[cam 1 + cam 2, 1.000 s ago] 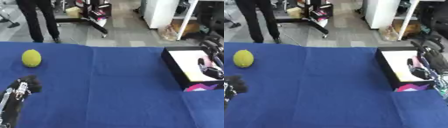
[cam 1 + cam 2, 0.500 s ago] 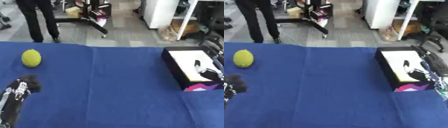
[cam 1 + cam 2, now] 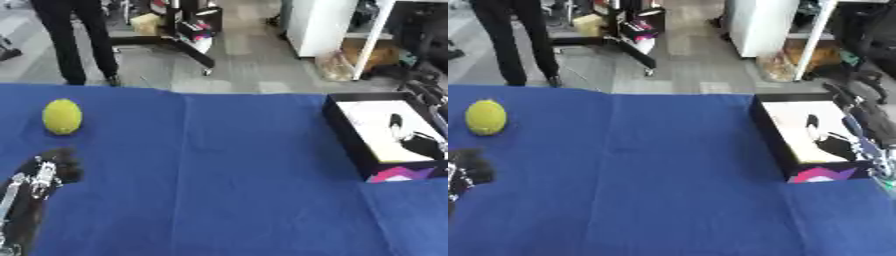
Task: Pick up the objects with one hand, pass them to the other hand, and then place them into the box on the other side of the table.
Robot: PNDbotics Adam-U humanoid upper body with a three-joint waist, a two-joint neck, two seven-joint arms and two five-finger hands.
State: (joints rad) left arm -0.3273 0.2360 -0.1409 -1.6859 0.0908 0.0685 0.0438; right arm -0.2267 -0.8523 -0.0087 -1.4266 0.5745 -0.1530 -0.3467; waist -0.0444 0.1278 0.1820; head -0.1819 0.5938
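A: On the left of the blue table (image 3: 227,165) in the left eye view, what shows?

B: A yellow-green ball (image 3: 62,116) at the far left, lying free. Nearer, the left hand (image 3: 51,171) hangs above the cloth, its dark fingers curled at the tip, nothing in them. Ball and hand are apart.

A: And the right side there?

B: The box (image 3: 350,141), black-walled with a pale floor, with the right hand's dark fingers reaching over it from the right.

A: On the right in the right eye view, what more is there?

B: The right hand (image 3: 866,131), which the left eye view barely catches. It hangs over the box's right edge, dark and silver. How far its fingers are open I cannot tell, nor whether it touches the box.

A: And the left hand there?

B: Cut off at the picture's left edge; only its dark end shows.
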